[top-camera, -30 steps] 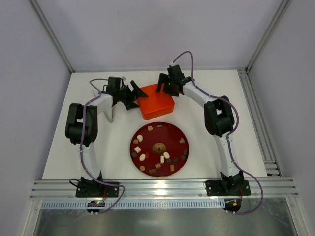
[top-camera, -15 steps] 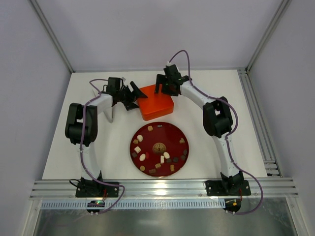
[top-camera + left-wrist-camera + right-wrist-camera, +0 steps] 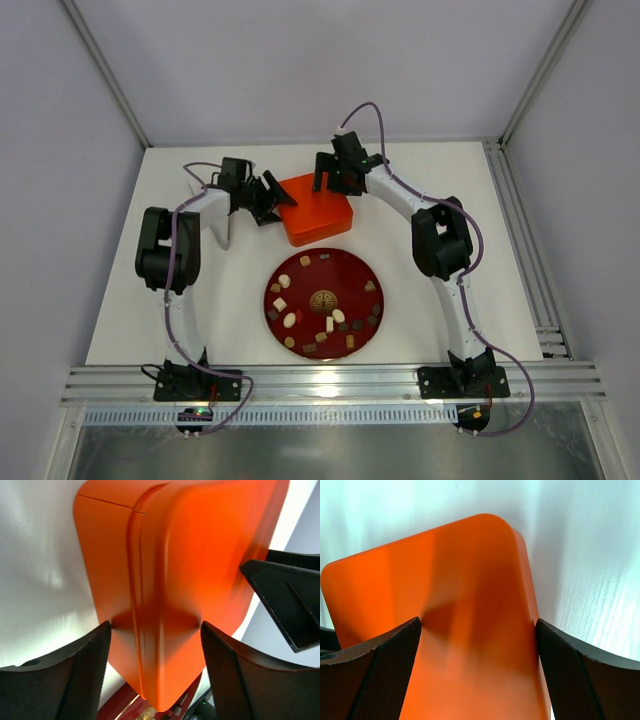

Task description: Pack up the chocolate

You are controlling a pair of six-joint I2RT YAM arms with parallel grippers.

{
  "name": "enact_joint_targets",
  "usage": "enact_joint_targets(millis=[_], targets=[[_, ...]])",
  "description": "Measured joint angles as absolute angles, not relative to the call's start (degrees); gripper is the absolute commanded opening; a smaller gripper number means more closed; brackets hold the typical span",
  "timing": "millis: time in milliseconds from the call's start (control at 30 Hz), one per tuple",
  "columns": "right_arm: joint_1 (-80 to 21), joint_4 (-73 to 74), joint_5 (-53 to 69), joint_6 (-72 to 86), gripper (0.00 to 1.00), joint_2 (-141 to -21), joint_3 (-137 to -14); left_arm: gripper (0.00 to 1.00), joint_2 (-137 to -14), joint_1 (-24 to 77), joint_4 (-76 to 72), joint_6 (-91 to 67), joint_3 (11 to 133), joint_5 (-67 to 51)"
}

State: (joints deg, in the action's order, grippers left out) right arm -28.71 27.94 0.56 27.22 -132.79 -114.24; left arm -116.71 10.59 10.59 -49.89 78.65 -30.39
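At the closed orange box (image 3: 318,208), right hand (image 3: 477,622) gapes wide; whether left hand (image 3: 155,625) grips is unclear.

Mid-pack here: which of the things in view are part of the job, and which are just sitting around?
In the job: chocolate pieces, red plate under them, closed orange box, left gripper and right gripper astride the box.
Just there: white table, metal rail at its near edge.
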Motion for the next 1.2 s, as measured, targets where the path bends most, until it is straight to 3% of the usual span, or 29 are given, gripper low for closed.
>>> enact_joint_targets(millis=[200,667,1200], targets=[[-29.1,28.3,0.5,25.5,0.95,-132.8,-114.2,0.56,-116.7,10.6,13.2,-48.8,79.7,-29.5],[-29.4,27.6,0.3,24.3,0.95,-132.7,-113.8,0.4,-117.5,10.5,20.6,-46.1,84.4,-27.9],[-30.2,25.8,2.8,22.5,0.93,-125.4,-102.2,0.34,-122.4,11.4,36.9,-40.0,98.2,-20.1]])
